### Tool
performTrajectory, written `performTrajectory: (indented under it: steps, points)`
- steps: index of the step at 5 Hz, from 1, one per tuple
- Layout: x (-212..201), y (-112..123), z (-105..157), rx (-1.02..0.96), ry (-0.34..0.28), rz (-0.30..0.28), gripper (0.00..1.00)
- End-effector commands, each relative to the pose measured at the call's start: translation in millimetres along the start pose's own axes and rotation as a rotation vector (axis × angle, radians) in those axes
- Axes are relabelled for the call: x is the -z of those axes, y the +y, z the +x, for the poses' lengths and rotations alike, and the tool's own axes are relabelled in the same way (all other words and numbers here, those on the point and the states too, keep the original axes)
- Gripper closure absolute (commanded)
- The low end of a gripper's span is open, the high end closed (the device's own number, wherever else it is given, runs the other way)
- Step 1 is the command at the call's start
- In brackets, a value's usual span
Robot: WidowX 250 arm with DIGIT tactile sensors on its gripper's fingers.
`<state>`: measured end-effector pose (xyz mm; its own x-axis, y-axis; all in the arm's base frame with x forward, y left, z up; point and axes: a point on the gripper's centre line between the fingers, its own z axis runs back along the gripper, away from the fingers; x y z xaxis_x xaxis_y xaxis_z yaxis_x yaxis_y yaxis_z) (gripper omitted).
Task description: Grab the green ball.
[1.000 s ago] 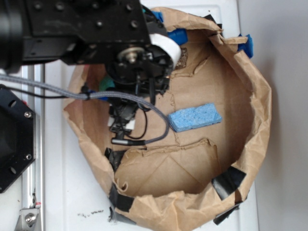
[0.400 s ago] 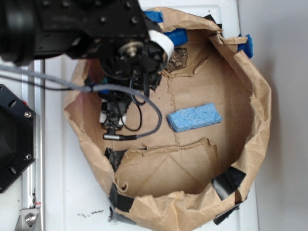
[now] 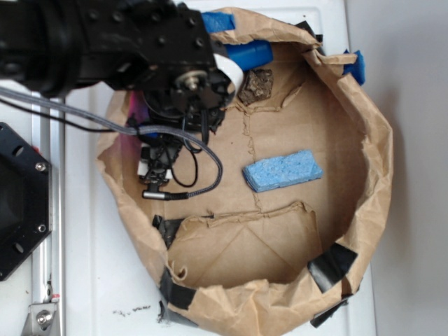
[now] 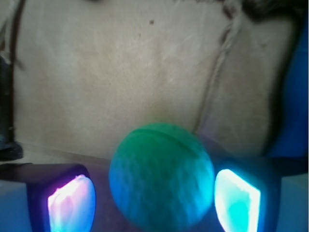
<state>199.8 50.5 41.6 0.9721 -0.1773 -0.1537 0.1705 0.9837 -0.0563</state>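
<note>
Gripper point(image 4: 154, 193) stands spread, its two lit fingers point(image 4: 72, 203) flanking the ball point(image 4: 161, 176), which sits between them on the paper floor, nearer the right pad, apparently not yet pinched, so closing looks next.

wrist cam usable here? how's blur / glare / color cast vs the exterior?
Wrist view: soft focus throughout; the green ball is blurred at its edges, and the two glowing finger pads bloom pink and cyan, casting blue along the bottom. Exterior view: sharper with even light, but the ball is hidden under the black arm; the blue sponge and paper bag rim read clearly.
</note>
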Motion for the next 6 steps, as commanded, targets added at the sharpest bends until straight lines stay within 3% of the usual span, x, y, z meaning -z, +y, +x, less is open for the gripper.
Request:
performTrajectory:
  steps: [1,2,3,4,6]
  points:
    - [4,0,5,-0.002,-0.043,0.012,0.00]
    - [9,-2,10,0.000,-0.045,0.016,0.00]
    - [14,-3,9,-0.002,-0.050,0.044,0.22]
    - [14,-2,9,-0.010,-0.055,0.038,1.00]
    - [15,0,9,-0.015,-0.070,0.032,1.00]
